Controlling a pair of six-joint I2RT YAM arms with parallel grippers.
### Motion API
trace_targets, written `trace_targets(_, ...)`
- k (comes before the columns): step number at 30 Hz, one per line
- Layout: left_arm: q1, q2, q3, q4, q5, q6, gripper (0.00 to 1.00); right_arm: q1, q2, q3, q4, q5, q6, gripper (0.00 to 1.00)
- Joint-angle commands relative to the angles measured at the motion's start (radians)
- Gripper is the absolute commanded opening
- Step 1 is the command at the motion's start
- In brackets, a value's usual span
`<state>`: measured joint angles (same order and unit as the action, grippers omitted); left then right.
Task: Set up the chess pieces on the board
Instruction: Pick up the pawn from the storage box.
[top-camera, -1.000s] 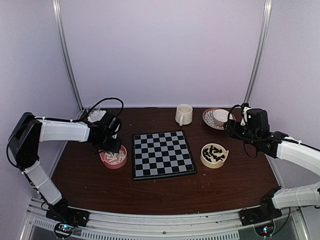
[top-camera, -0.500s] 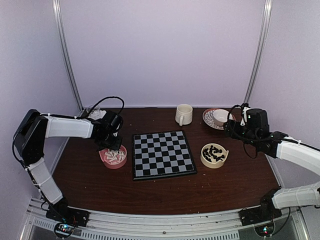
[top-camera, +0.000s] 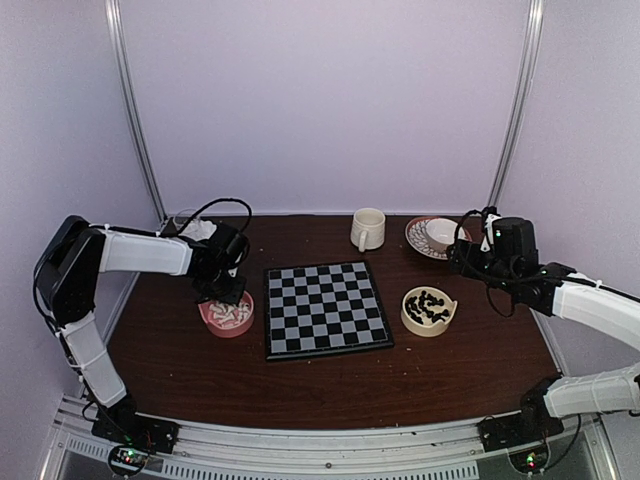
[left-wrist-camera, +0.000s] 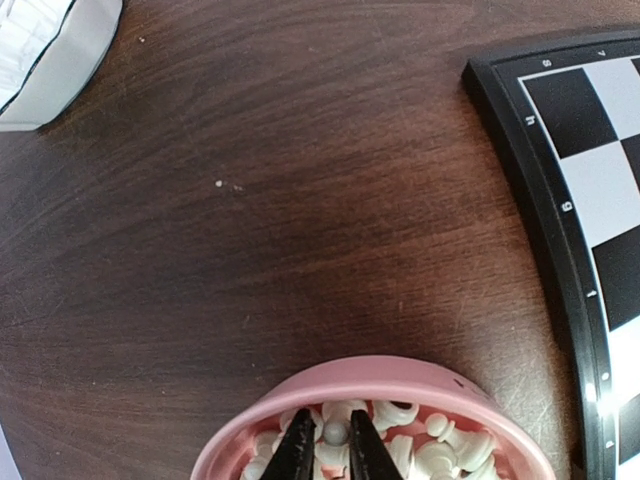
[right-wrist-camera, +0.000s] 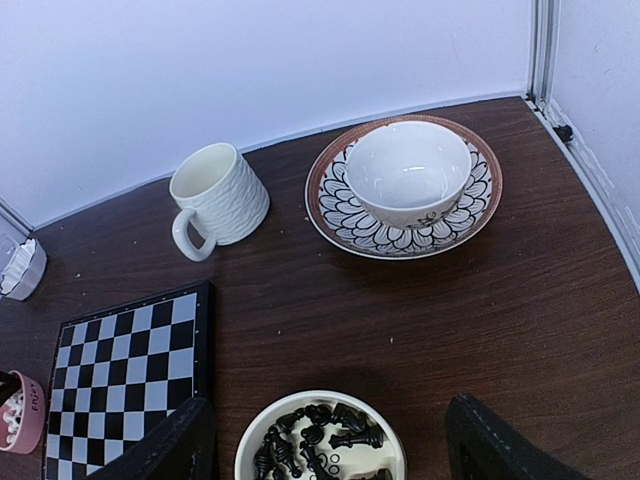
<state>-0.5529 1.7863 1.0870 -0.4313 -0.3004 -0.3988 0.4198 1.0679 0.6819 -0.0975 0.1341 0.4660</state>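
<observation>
The step in hand looks like a first pick. The left claw (left-wrist-camera: 327, 448) is down in the pink bowl (left-wrist-camera: 372, 370), which sits at 9 o'clock of the board (top-camera: 326, 307). Its fingers are drawn nearly together on the round head of one white chess piece (left-wrist-camera: 336, 432) in the heap. No piece stands on the board.

Next, I judge, comes a straight lift clear of the rim, so that neighbouring pieces are not dragged out. Then a carry towards 3 o'clock, setting the piece upright on a square.

The right claw (right-wrist-camera: 330, 415) hangs spread wide, holding nothing, above the cream bowl (right-wrist-camera: 320, 397) of black chess pieces (right-wrist-camera: 310, 440) at 3 o'clock of the board.

A ribbed mug (right-wrist-camera: 215, 200) at 12 o'clock and a small white bowl (right-wrist-camera: 408, 170) on a patterned plate (right-wrist-camera: 340, 225) at 1 o'clock stand on the counter (right-wrist-camera: 520, 300), off both paths. Only the pink rim and the crowded pieces hinder.
</observation>
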Motion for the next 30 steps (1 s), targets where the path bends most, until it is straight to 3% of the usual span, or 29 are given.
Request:
trace_targets(1,0.005,0.013,0.031,-0.021,-0.003,-0.009,0.15,0.007,0.004,0.025,0.002,0.004,-0.012,0.82)
trace_targets(15,0.005,0.025,0.039,-0.026,0.012,-0.011,0.13,0.007,0.002,0.025,-0.001,0.006,-0.013,0.82)
trace_targets(19,0.005,0.018,0.037,-0.029,0.009,-0.009,0.06,0.007,0.000,0.025,0.000,0.007,-0.012,0.82)
trace_targets(30,-0.010,-0.158,-0.065,0.055,0.057,0.006,0.04,0.007,0.004,0.027,-0.001,0.010,-0.014,0.82)
